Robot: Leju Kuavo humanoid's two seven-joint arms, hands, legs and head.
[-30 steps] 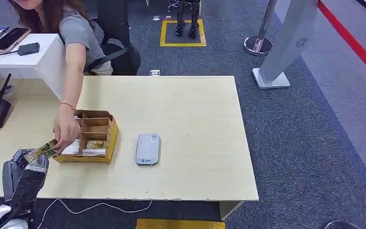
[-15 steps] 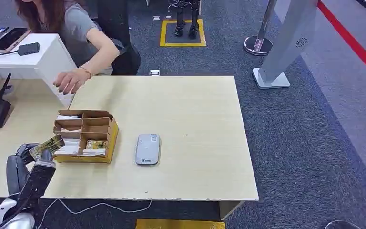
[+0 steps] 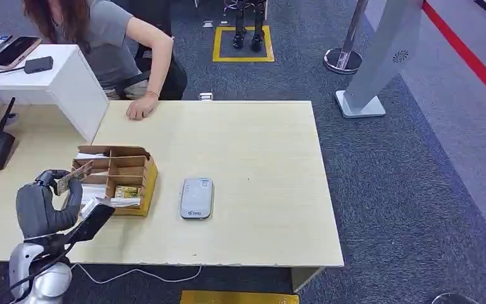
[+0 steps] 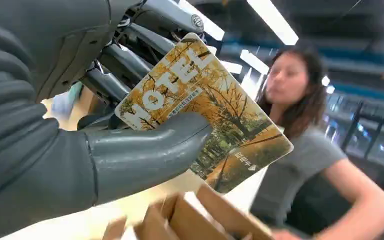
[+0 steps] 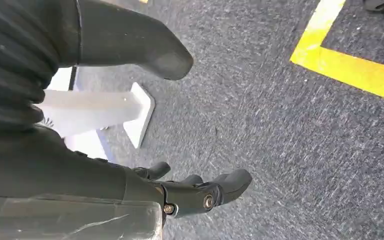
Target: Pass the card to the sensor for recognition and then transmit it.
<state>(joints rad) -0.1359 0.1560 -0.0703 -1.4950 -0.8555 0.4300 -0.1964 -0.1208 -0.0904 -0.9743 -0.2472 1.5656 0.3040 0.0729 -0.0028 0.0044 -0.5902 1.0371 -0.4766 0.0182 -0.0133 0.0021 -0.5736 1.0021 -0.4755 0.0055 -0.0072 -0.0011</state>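
The card [image 4: 205,120] in my grip reads "MOTEL" in pale letters over yellow autumn trees, with small print I cannot make out. My left hand [image 3: 45,201] pinches it between thumb and fingers [image 4: 130,55], above the table's [image 3: 259,158] near left part, just beside the brown divided box [image 3: 117,180]. Its long axis tilts up, away from me toward the box. The grey sensor [image 3: 196,197] lies flat to the right of the box. A person [image 3: 111,38] leans at the far edge. My right hand [image 5: 200,192] hangs over carpet, fingers loosely apart, holding nothing.

An office-like reception hall: carpet floor [image 3: 386,164], pale desk [image 3: 253,152], queue-barrier post [image 3: 345,54], strip ceiling lights [image 4: 272,22].
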